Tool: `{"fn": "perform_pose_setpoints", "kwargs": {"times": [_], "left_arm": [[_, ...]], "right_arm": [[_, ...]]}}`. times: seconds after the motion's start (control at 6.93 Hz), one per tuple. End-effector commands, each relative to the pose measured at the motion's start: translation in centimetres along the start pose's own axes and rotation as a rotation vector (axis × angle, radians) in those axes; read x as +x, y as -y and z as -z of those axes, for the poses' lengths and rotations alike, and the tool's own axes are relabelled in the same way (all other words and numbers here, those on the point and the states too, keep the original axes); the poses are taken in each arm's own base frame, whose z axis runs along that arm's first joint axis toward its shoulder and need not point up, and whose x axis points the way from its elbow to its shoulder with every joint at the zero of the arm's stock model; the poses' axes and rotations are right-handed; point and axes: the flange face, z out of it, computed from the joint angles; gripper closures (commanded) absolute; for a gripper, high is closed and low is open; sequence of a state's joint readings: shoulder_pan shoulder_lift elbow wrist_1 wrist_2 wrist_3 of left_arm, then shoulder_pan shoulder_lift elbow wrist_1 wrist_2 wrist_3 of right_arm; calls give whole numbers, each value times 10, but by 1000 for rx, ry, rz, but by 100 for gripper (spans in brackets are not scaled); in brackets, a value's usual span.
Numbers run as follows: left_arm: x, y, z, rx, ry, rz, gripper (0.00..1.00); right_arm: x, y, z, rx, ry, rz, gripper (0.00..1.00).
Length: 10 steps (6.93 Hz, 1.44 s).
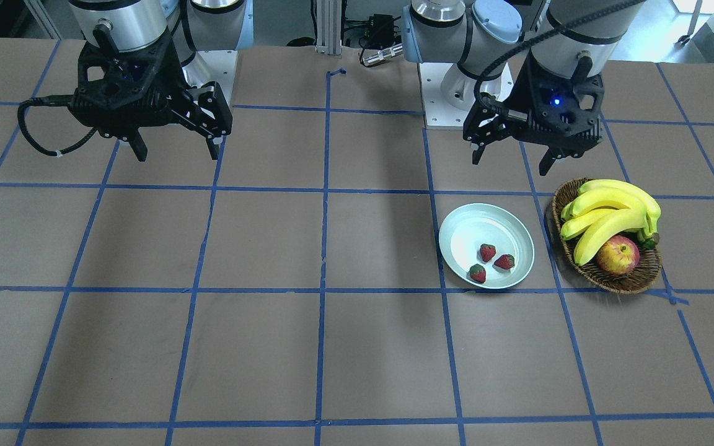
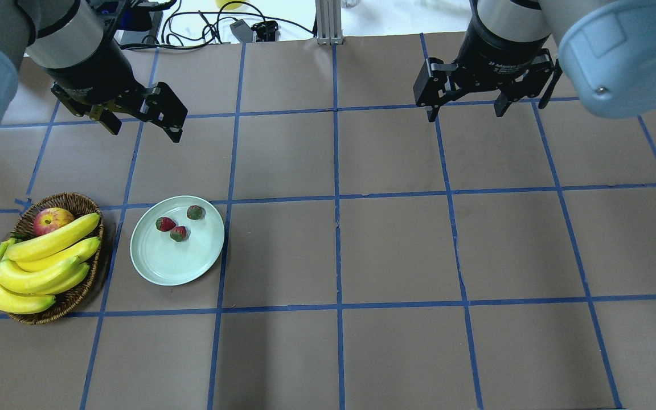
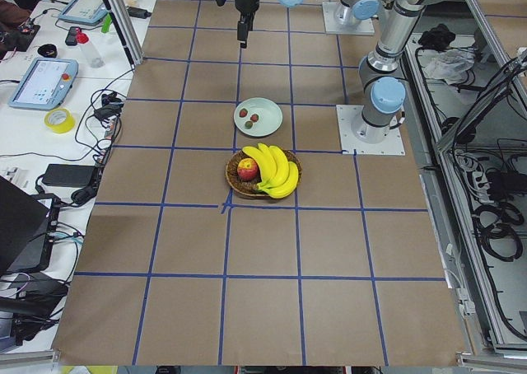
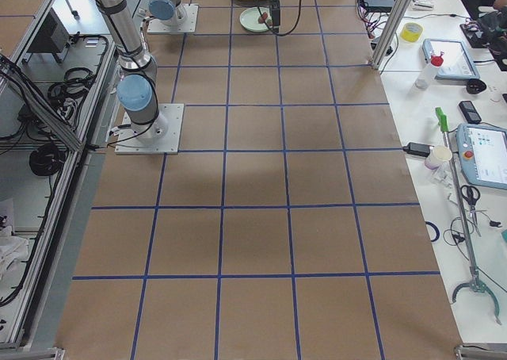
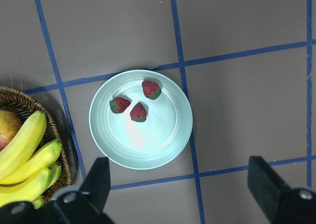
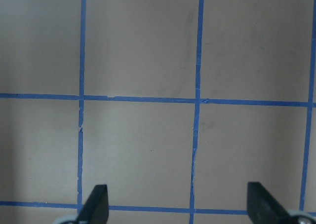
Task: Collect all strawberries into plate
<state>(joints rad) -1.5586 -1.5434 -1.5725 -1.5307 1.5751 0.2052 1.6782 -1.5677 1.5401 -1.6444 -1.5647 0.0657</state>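
Overhead exterior, strawberries (image 2: 179,233) on plate (image 2: 168,265); left jaws, right jaws spread, empty; arms cropped.

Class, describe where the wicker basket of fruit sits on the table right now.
In the overhead view the wicker basket sits near the left edge, beside the plate but not touching it, on the robot's left side.

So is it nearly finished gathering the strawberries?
It looks done: all three strawberries lie in the mint-green plate. Nothing is in hand: the left gripper and right gripper hang open and empty. No strawberry shows on the table or in the wicker basket, so nothing seems left.
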Motion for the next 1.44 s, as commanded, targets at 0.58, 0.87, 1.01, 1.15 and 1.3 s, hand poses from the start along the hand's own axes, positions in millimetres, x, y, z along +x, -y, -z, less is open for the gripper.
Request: {"fn": "perform_pose_setpoints", "kwargs": {"times": [0.58, 0.87, 1.01, 1.15, 1.3], "left_arm": [[9, -10, 20, 40, 3, -6, 0], [9, -10, 20, 40, 4, -9, 0], [9, -10, 20, 40, 4, -9, 0], [9, -10, 20, 40, 4, -9, 0], [9, -12, 23, 45, 4, -9, 0]], "right_arm": [[1, 0, -1, -6, -2, -2, 0], [1, -1, 0, -11, -4, -2, 0], [0, -1, 0, -9, -2, 0, 0], [1, 0, 0, -8, -2, 4, 0], [1, 0, 0, -6, -2, 4, 0]]}}
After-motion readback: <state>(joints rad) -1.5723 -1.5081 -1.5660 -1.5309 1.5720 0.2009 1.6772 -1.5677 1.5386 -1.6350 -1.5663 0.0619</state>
